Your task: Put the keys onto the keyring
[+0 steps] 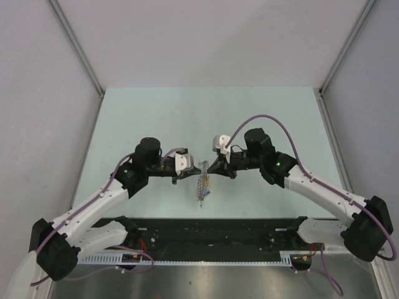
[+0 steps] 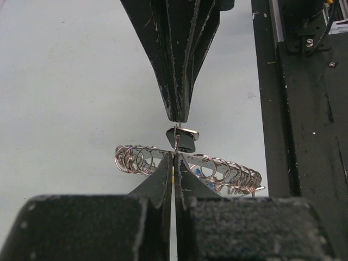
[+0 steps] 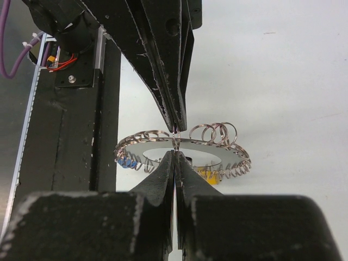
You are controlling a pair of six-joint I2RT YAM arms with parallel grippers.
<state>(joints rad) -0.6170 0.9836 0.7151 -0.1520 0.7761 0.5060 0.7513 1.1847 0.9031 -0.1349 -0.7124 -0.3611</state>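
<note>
The keyring point(image 1: 201, 182), a flat grey disc rimmed with small wire loops, hangs above the table between both grippers. My left gripper point(image 1: 195, 172) is shut on a thin loop at its rim, fingertips point(image 2: 167, 159) pressed together. My right gripper point(image 1: 211, 169) faces it, also shut on that loop at the rim point(image 3: 175, 154). In the left wrist view a black key point(image 2: 187, 141) sits just beyond the keyring point(image 2: 133, 157), and a blue key point(image 2: 205, 172) shows under it. In the right wrist view a blue key point(image 3: 128, 162) and a yellow key point(image 3: 209, 174) hang below the keyring point(image 3: 209, 143).
The pale green table point(image 1: 156, 112) runs back to grey enclosure walls with slanted metal posts point(image 1: 78, 50). A black rail point(image 1: 206, 230) with wiring lies along the near edge, in front of the hanging ring, and appears again as the rail point(image 2: 304, 109) and the rail point(image 3: 70, 136).
</note>
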